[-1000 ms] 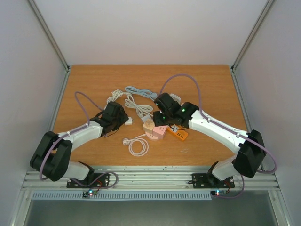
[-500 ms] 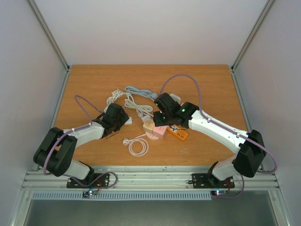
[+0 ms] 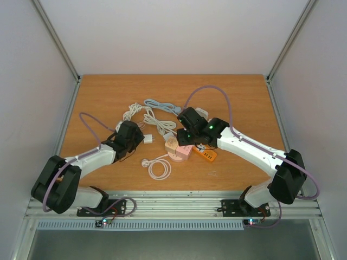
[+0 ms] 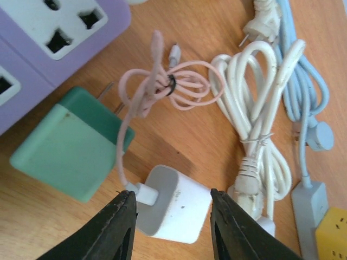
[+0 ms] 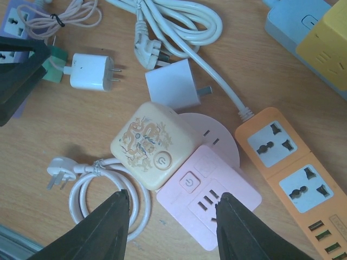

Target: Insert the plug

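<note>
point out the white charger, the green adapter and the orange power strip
white charger (image 4: 173, 208), left wrist view, centre of its body
green adapter (image 4: 68, 143), left wrist view, top face
orange power strip (image 5: 287, 162), right wrist view, between two sockets

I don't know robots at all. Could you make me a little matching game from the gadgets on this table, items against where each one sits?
Items:
1. white charger
2. green adapter
3. cream dragon cube

Places:
A. against the pink socket cube
B. beside the purple power strip
C. flanked by the left gripper

Pairs: 1-C, 2-B, 3-A
</note>
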`<move>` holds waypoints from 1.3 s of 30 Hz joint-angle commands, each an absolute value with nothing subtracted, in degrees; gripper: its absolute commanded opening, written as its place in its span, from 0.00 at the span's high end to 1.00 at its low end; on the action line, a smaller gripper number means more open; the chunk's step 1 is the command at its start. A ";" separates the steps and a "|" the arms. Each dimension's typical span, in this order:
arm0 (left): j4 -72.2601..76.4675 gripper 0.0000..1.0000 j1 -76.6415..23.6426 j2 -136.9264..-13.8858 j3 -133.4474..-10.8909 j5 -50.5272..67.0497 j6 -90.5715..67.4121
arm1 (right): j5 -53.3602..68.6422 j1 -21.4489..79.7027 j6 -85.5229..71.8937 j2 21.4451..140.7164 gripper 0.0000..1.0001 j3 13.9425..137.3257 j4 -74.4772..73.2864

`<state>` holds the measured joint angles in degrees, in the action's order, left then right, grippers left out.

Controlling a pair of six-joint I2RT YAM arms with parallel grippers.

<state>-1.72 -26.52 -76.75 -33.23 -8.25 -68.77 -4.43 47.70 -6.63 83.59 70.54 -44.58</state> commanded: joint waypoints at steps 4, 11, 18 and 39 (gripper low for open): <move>3.21 0.61 -25.70 -81.83 -32.13 -8.75 -69.57 | -5.44 48.67 -7.39 82.18 0.55 71.72 -45.24; 8.42 0.69 -25.32 -85.95 -32.49 -10.54 -69.57 | -6.08 48.87 -7.34 81.59 0.55 71.46 -45.68; 13.04 0.84 -25.31 -88.00 -32.16 -13.14 -68.42 | -6.44 48.96 -7.14 81.23 0.55 71.56 -46.13; -19.90 1.00 -25.14 -72.22 -53.14 4.95 -47.60 | 6.05 49.23 11.88 77.23 0.26 64.77 -23.78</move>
<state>-11.73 -25.45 -75.68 -47.99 -4.03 -52.82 0.10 48.51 2.76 77.78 65.56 -34.15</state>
